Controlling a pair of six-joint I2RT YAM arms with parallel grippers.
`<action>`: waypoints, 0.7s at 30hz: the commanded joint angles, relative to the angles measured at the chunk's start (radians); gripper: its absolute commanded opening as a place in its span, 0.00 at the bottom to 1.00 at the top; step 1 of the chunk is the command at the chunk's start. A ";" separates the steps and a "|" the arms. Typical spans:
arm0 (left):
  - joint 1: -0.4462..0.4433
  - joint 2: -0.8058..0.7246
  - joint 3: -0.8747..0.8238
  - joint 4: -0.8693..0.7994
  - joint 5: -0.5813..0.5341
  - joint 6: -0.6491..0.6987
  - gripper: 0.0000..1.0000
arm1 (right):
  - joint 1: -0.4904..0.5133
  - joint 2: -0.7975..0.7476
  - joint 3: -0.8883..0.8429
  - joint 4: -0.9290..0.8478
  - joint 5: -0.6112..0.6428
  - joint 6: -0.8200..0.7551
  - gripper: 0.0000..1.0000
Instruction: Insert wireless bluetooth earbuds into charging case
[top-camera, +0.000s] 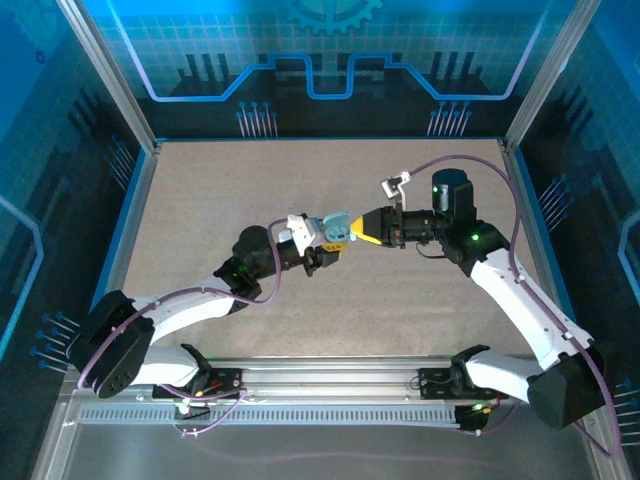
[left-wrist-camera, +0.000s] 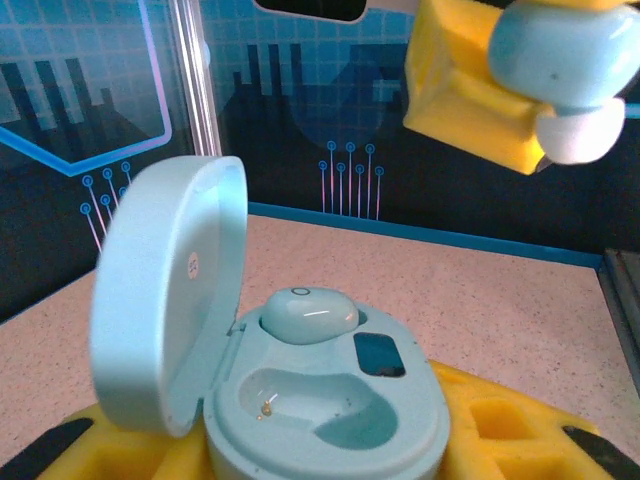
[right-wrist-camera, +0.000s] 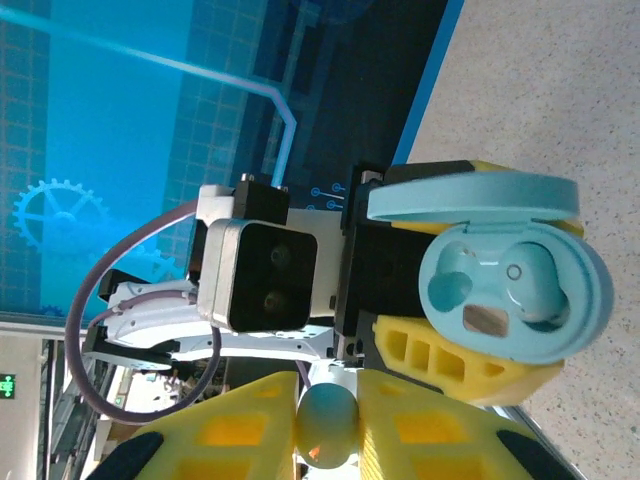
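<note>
The left hand (top-camera: 320, 245) is clenched on the light-blue charging case (left-wrist-camera: 405, 400), holding it up off the desk (top-camera: 250, 180) with the lid (left-wrist-camera: 170, 290) swung open. One earbud (left-wrist-camera: 308, 312) sits in the case's far pocket. The near pocket, an empty well (left-wrist-camera: 300, 405), is bare.

The right hand (top-camera: 362, 232) grips the loose light-blue earbud (left-wrist-camera: 555, 55) between its yellow pads (a white tip pokes out below). From the left wrist, that bud hangs above and to the right of the well, well clear of it. From above, the two hands meet almost nose to nose.

The well's long axis runs across the case, alongside the seated bud. My guess is the right hand must come down and inward, and the bud's lie cannot be judged for matching.

No brand or words are legible: just a small ring on the seated bud, and a speck inside the lid too tiny to read.
</note>
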 joint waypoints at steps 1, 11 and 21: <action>-0.028 0.024 0.046 0.067 -0.040 0.040 0.34 | 0.025 0.005 0.052 -0.056 0.042 -0.055 0.22; -0.063 0.061 0.069 0.098 -0.045 0.037 0.34 | 0.096 0.041 0.107 -0.174 0.206 -0.154 0.21; -0.069 0.058 0.069 0.098 -0.040 0.036 0.34 | 0.120 0.055 0.142 -0.211 0.335 -0.181 0.21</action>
